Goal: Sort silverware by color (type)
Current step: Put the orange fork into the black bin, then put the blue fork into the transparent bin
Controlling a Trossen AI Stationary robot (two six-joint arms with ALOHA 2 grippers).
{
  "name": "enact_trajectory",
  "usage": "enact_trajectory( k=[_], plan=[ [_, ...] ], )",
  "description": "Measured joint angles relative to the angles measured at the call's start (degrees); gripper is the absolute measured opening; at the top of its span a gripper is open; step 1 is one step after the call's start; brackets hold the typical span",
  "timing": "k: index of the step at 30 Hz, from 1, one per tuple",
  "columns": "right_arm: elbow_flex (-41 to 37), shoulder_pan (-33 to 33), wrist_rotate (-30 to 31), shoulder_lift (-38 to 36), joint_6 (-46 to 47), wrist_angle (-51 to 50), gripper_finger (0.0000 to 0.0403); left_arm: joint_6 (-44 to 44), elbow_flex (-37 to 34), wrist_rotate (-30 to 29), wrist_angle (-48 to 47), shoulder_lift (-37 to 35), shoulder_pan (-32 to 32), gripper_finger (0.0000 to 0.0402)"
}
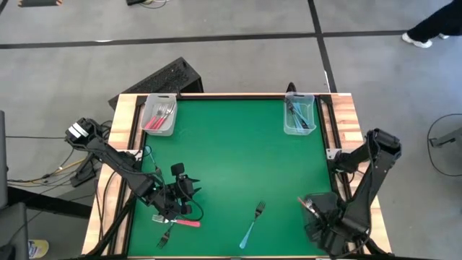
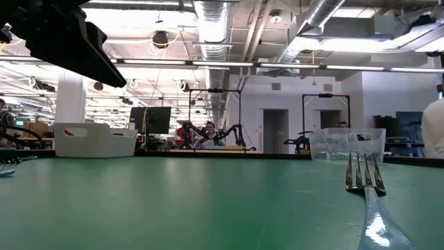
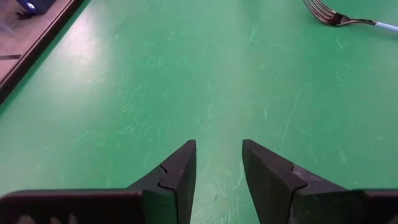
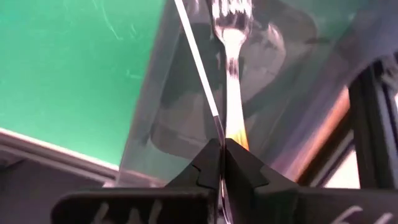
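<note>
Fingers of the right gripper (image 4: 222, 163) clamp an orange-handled metal fork (image 4: 231, 74), pointing lengthwise away; left gripper (image 3: 218, 165) hovers spread near the bench's front-left corner.

The orange-handled fork (image 4: 231, 74) clamped in the right tool (image 4: 222, 163) is cut off by the wrist picture's edge at its handle, and its metal neck lies between the fingers. In the high view that tool sits in the dark mass of its arm at the bench's (image 1: 231, 159) near right corner, its fingers too small to tell. The blue fork (image 2: 371, 201) runs out of the low view's bottom edge. In the left wrist view the same fork's handle leaves the frame. Forks in the two far bins (image 1: 159, 115) (image 1: 299, 115) overlap, too small to count
</note>
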Motion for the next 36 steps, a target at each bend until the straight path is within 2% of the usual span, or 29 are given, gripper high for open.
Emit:
enact_trajectory(
  k=[6, 16, 21, 27, 36],
  plan=[
    [0.0, -1.0, -0.4, 3.8, -4.6, 0.8, 0.0067, 0.0, 0.0, 0.2, -0.2, 0.0, 0.0, 0.0119],
    [0.0, -1.8, -0.3, 6.2, -5.0, 2.4, 0.0183, 0.0, 0.0, 0.4, -0.2, 0.0, 0.0, 0.0119],
    [0.6, -3.5, 7.4, 5.4, -6.3, 2.3, 0.0207, -0.1, 0.0, 0.4, 0.0, 0.0, 0.0, 0.0119],
    [1.5, -8.7, 22.3, 5.4, -20.3, 8.8, 0.0205, -0.1, 0.0, 0.3, 1.8, 0.0, 0.0, 0.0119],
    [1.3, -19.8, 25.5, 6.1, -42.5, 16.2, 0.0198, 0.0, 0.0, 0.4, 2.3, 0.0, 0.0, 0.0119]
  ],
)
